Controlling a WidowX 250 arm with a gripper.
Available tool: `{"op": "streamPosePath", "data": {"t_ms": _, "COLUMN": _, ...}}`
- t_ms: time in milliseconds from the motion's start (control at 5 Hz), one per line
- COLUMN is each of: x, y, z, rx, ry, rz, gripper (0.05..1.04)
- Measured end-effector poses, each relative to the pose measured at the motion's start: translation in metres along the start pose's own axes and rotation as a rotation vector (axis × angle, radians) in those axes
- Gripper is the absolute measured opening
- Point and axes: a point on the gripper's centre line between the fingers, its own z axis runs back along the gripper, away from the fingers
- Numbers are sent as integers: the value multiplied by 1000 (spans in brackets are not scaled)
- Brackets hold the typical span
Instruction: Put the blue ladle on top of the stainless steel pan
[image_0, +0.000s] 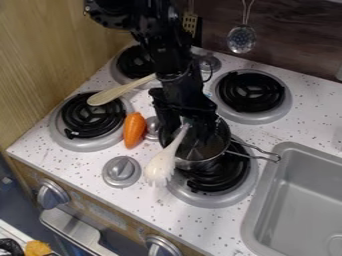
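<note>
The gripper (189, 120) hangs over the stainless steel pan (202, 164), low at its back rim and covering part of its inside. The pan sits on the front right burner, its wire handle toward the sink. A pale utensil (161, 167) with a toothed head and faintly blue handle end lies slanted across the pan's left side. Its head is outside the rim, toward the front, and its handle end is right at the gripper; whether it is gripped is unclear. The toothed utensil is the blue ladle.
An orange carrot-like object (134, 130) lies beside the front left burner (92, 116). A wooden spoon (120, 92) reaches from that burner toward the arm. The sink (267, 200) is at the right; a slotted spoon (241, 39) hangs at the back wall.
</note>
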Motion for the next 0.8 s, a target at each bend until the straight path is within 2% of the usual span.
{"op": "streamPosePath", "data": {"t_ms": 400, "x": 10, "y": -12, "z": 9, "rx": 2, "ry": 7, "rz": 1, "gripper": 1001}}
{"op": "streamPosePath", "data": {"t_ms": 600, "x": 21, "y": -20, "z": 21, "rx": 40, "ry": 23, "rz": -13, "gripper": 1001}}
{"op": "streamPosePath", "data": {"t_ms": 800, "x": 33, "y": -18, "z": 31, "rx": 92, "ry": 13, "rz": -41, "gripper": 1001}}
